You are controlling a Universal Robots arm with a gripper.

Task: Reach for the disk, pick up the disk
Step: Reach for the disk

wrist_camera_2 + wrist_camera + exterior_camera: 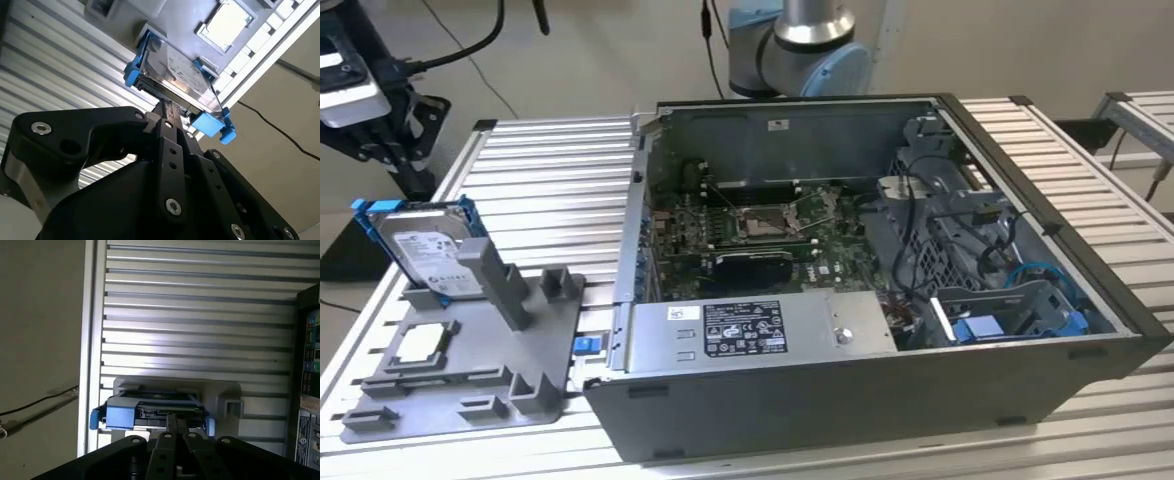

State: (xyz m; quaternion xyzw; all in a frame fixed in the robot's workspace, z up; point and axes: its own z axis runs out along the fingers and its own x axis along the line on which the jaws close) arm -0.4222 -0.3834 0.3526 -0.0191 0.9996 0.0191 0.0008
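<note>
The disk [422, 252], silver-grey with a white label and a bright blue frame, stands on edge in the grey slotted stand [487, 385] at the exterior view's left. My black gripper [384, 130] hangs above and behind it, apart from it. In both wrist views the disk's upper edge [175, 75] [150, 412] lies just past my gripper [167, 106] [176, 422]. The fingers are shut, pressed together with nothing between them, and their tips point at the middle of that edge.
A small square silver chip [420, 345] [227, 22] lies flat on the stand in front of the disk. An open computer case [854, 300] fills the middle and right of the ribbed metal table [547, 170]. A black cable [35, 405] runs past the table's edge.
</note>
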